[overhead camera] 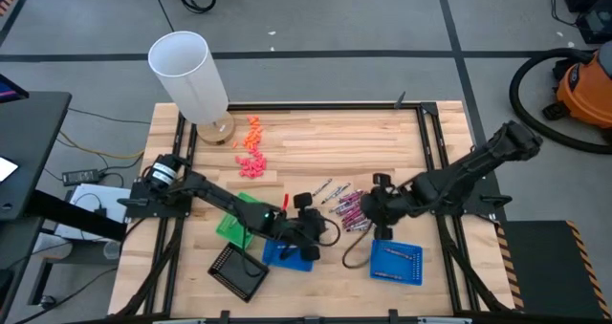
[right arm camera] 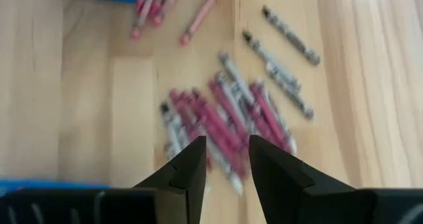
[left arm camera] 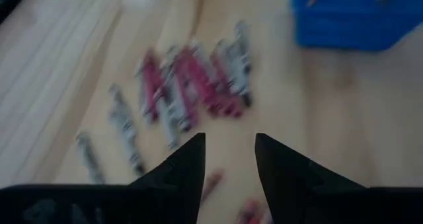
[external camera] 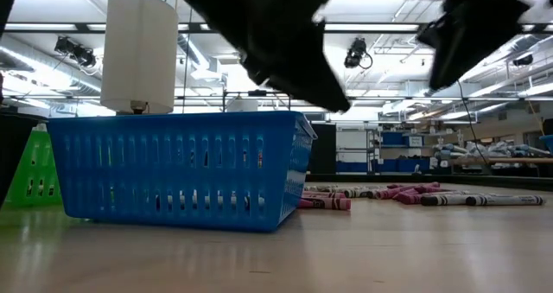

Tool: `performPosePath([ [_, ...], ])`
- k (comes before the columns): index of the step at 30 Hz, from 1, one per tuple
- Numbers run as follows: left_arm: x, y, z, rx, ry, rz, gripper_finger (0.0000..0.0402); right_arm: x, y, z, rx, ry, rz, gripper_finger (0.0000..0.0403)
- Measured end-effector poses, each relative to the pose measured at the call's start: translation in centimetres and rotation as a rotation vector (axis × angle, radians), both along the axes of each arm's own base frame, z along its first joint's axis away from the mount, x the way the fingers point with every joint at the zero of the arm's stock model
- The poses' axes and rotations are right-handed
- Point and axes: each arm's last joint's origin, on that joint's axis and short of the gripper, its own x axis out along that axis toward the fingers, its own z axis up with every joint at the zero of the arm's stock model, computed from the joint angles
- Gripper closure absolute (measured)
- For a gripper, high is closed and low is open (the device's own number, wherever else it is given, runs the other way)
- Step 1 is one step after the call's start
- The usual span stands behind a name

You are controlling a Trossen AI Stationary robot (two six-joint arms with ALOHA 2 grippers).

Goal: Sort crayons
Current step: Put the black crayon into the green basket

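The crayons [overhead camera: 344,207], thin pinkish-red, maroon and silvery-grey sticks, lie in a loose pile on the wooden table, between my two grippers. They also show in the left wrist view [left arm camera: 192,85], the right wrist view [right arm camera: 225,121] and the low view [external camera: 389,194]. My left gripper [overhead camera: 320,221] [left arm camera: 230,158] is open and empty, above the table just left of the pile. My right gripper [overhead camera: 368,207] [right arm camera: 226,164] is open and empty, right over the pile's right side. A few pinkish crayons [right arm camera: 198,16] lie apart, beside a blue tray.
A blue tray [overhead camera: 287,252] sits below the left gripper, and a second blue tray [overhead camera: 397,262] with crayons is at the near right. A green tray [overhead camera: 232,226] and a black tray [overhead camera: 239,270] are near left. A white cylinder [overhead camera: 191,75] and orange-pink bits [overhead camera: 251,150] are far left.
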Motion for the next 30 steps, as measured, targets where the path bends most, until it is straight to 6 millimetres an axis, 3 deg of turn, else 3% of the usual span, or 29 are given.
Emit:
performPosePath([
  [8, -0.5, 0.7, 0.4, 0.035, 0.161, 0.062, 0.0260, 2.5, -4.4, -1.7, 0.027, -0.138, 0.036, 0.0278],
  [20, 0.2, 0.3, 1.3, -0.026, 0.063, 0.085, 0.0260, 4.4, -9.6, -1.7, 0.095, -0.316, 0.080, 0.0278],
  [25, 0.4, -0.6, 1.8, 0.010, 0.010, 0.039, 0.0260, 5.7, -10.6, -4.2, 0.125, -0.245, 0.103, 0.0278],
  [30, -0.5, -1.3, 3.9, 0.065, -0.038, 0.003, 0.0260, 7.5, -10.7, -5.9, 0.187, -0.186, 0.130, 0.0278],
])
